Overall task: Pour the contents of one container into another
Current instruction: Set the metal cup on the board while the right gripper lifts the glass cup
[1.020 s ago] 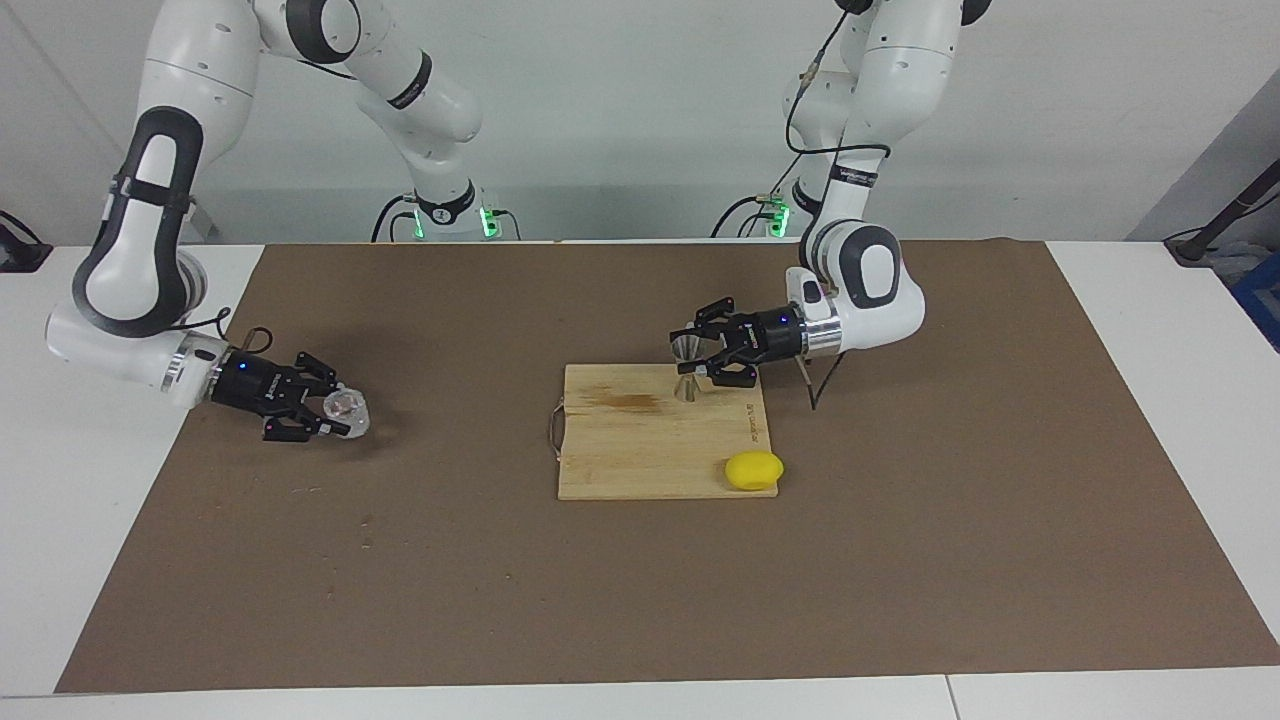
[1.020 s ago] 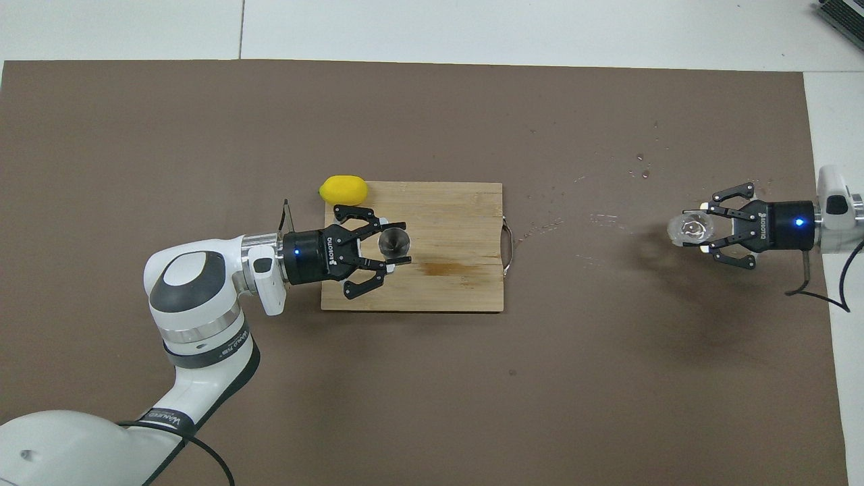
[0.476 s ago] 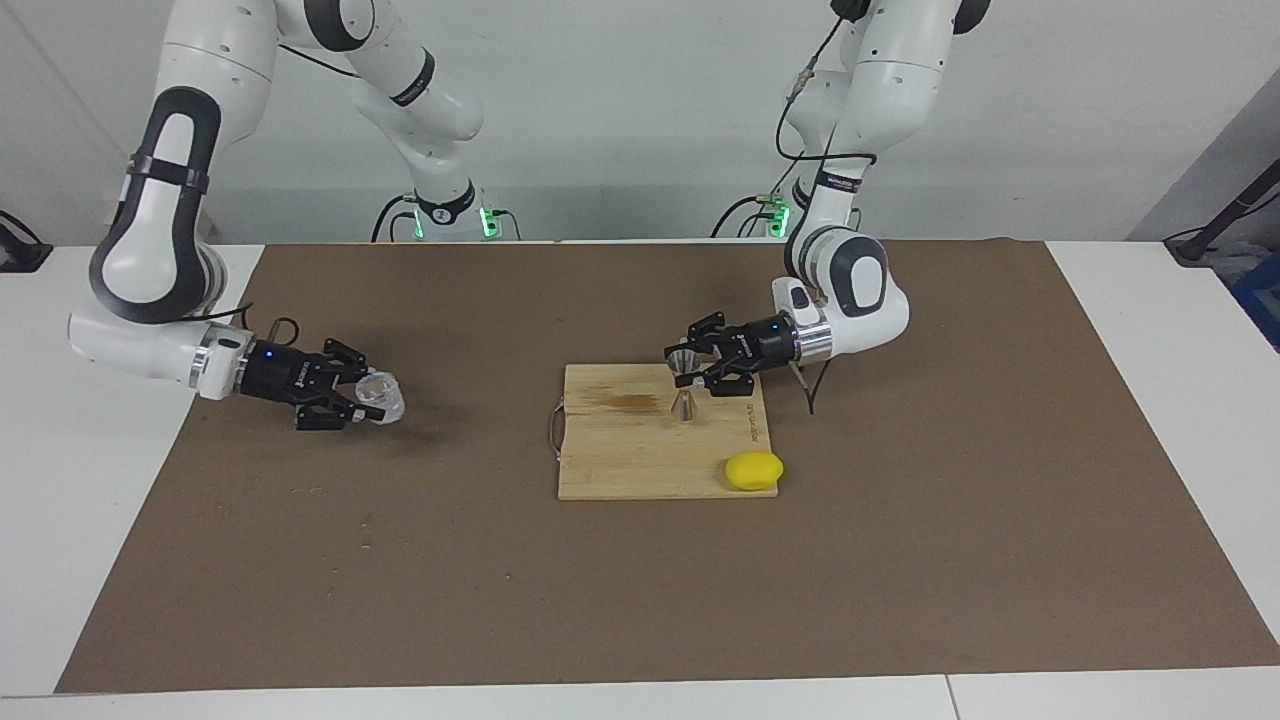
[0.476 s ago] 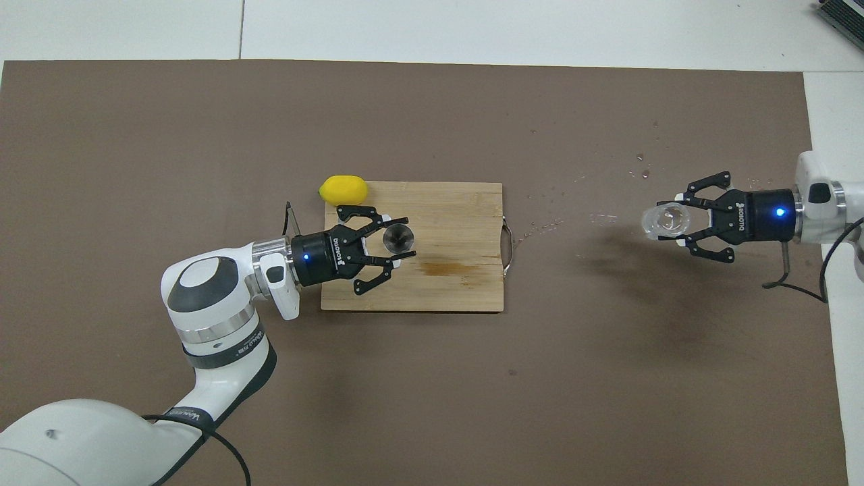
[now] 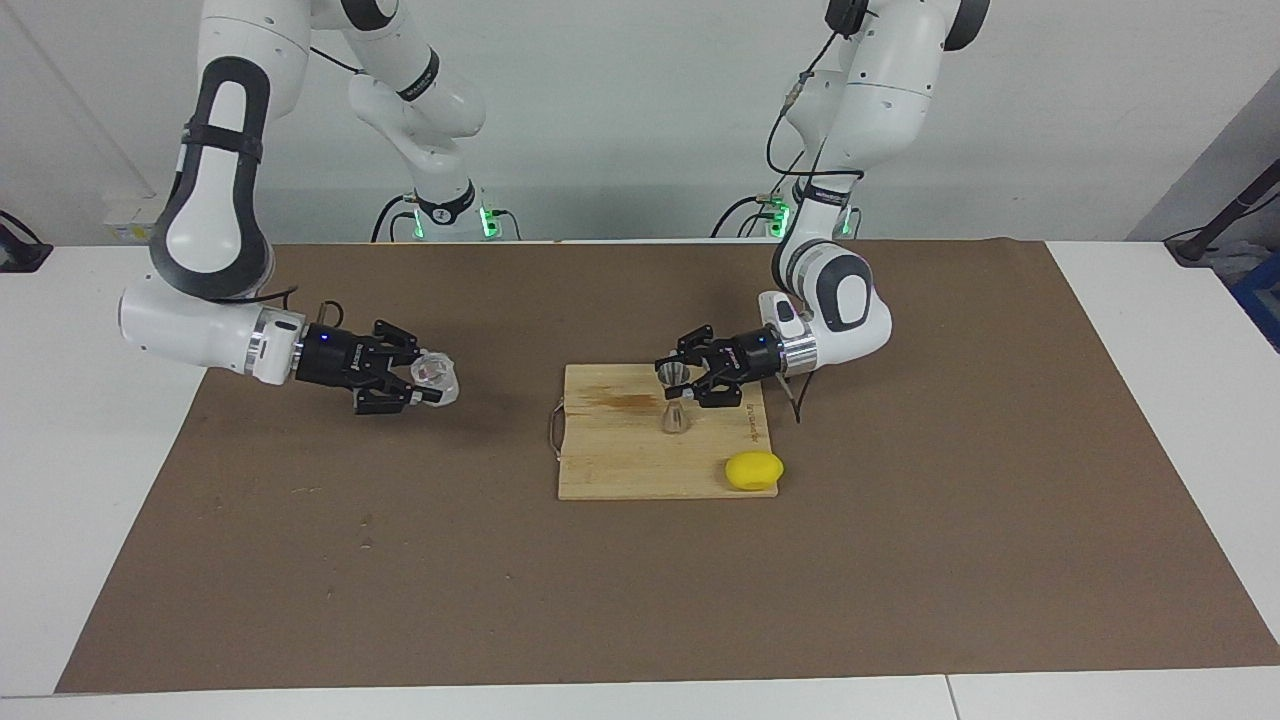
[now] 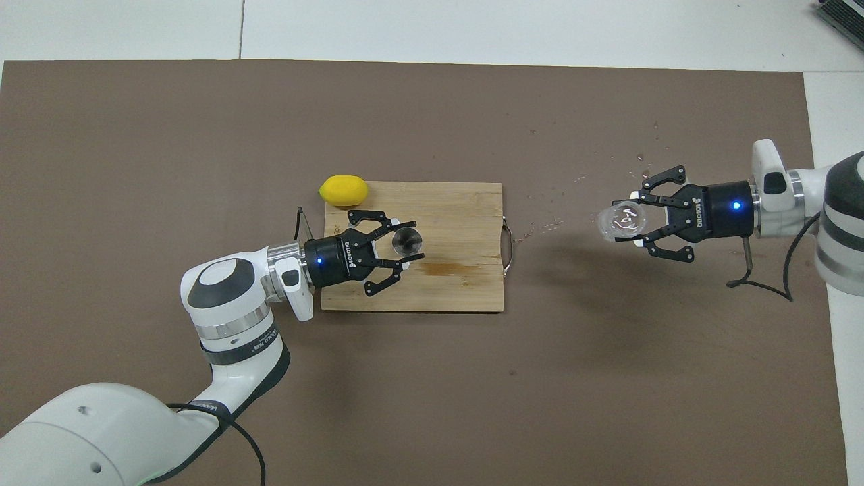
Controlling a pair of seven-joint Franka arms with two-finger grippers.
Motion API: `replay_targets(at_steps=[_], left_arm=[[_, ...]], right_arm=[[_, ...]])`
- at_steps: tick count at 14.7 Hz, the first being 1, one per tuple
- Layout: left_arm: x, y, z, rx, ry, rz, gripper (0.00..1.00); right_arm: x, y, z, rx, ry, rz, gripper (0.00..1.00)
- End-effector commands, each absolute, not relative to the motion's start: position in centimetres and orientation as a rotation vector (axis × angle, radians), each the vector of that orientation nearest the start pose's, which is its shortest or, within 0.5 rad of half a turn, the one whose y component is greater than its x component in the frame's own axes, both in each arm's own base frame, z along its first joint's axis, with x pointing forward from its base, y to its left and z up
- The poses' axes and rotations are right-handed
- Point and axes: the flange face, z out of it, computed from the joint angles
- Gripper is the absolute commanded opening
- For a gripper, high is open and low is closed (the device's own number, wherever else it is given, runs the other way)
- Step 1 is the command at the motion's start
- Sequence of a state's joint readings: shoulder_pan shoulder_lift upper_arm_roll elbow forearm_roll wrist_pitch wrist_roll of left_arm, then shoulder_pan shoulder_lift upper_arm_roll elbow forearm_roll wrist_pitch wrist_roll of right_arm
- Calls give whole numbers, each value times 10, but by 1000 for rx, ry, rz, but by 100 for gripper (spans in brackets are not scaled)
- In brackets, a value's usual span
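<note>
Fingers of the right gripper (image 5: 425, 383) are clamped on the glass cup (image 5: 437, 375), which has travelled over the brown mat (image 5: 900, 560) from the right arm's end of the desk toward the cutting board (image 5: 620, 460). The left gripper's (image 5: 688, 377) fingers stay closed around the jigger (image 5: 675, 398), now lowered to just above that board, near the lemon (image 5: 754, 471). Both vessels are closing in, though well apart, so pouring is probably next.
</note>
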State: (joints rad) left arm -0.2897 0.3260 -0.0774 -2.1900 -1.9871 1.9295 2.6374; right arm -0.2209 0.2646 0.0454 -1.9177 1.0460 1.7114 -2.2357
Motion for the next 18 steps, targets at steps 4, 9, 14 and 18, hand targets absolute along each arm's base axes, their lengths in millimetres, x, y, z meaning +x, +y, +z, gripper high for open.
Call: replay_targets(at_steps=[4,9,14,18], left_arm=[[506,-263,254,1345,-1199,1381,12],[506,-263,251,1347,-1201,1382,17],[509,-258,250,1354,-1196,1389,100],[511,-255,253,1348,-1191,1399,100]], right_arm=[[583,17,374,-1587,-1561,-935,0],[584,48,384,-1618,-1553,-933,0],[583,84,386,-1587,-1573,-921,0],[582,102,387,-1614,-1570,-901,0]])
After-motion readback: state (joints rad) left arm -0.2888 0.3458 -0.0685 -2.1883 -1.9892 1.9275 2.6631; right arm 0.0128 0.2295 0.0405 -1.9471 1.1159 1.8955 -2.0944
